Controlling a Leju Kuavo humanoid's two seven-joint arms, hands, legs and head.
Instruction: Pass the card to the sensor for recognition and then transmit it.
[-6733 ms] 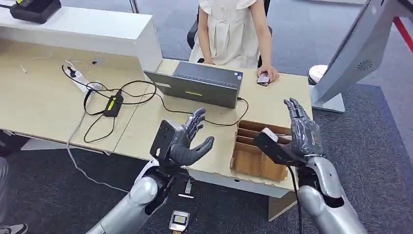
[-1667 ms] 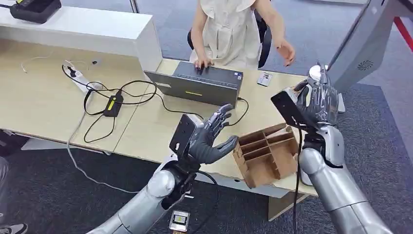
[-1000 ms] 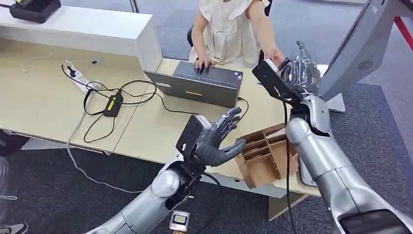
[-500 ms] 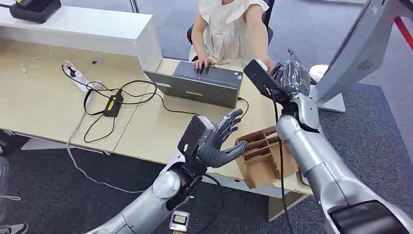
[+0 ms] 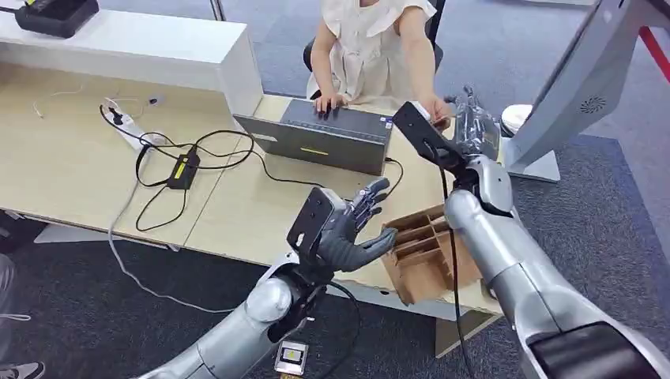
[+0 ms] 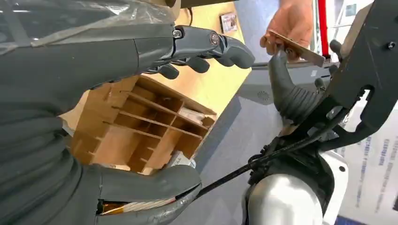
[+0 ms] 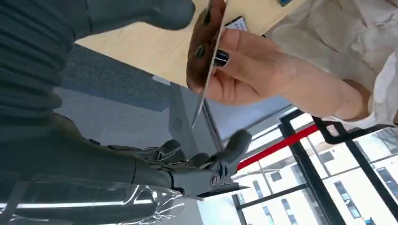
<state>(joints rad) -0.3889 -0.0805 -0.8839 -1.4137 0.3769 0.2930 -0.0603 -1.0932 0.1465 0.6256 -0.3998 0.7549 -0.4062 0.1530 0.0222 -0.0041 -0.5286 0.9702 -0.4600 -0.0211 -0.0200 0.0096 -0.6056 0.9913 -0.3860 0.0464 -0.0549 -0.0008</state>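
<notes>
The desk (image 5: pixel 237 213) spread wide across the head view, its near edge running under the left hand, with dark carpet (image 5: pixel 585 205) open to the right of it. A tilted grey kiosk (image 5: pixel 585 79) closed off the far right corner, leaving the right arm a narrow lane between it and the laptop (image 5: pixel 332 138). A person (image 5: pixel 371 47) sat behind the desk. The cardboard divider box (image 5: pixel 427 253) stood at the desk's near edge, just right of the left hand.

The right arm reached far forward and up, its right hand (image 5: pixel 472 126) raised beside the person's hand (image 7: pixel 248 70). The card (image 7: pixel 206 51) stood between them, seen nearly edge-on in the right wrist view, its long axis running roughly from the thumb towards the spread fingers. The person's fingers pinched it; the thumb (image 7: pixel 155 11) lay against its end, but whether the right hand was gripping it I could not tell.

The left hand (image 5: pixel 351 233) hovered palm sideways over the desk's near edge, fingers apart and empty.
</notes>
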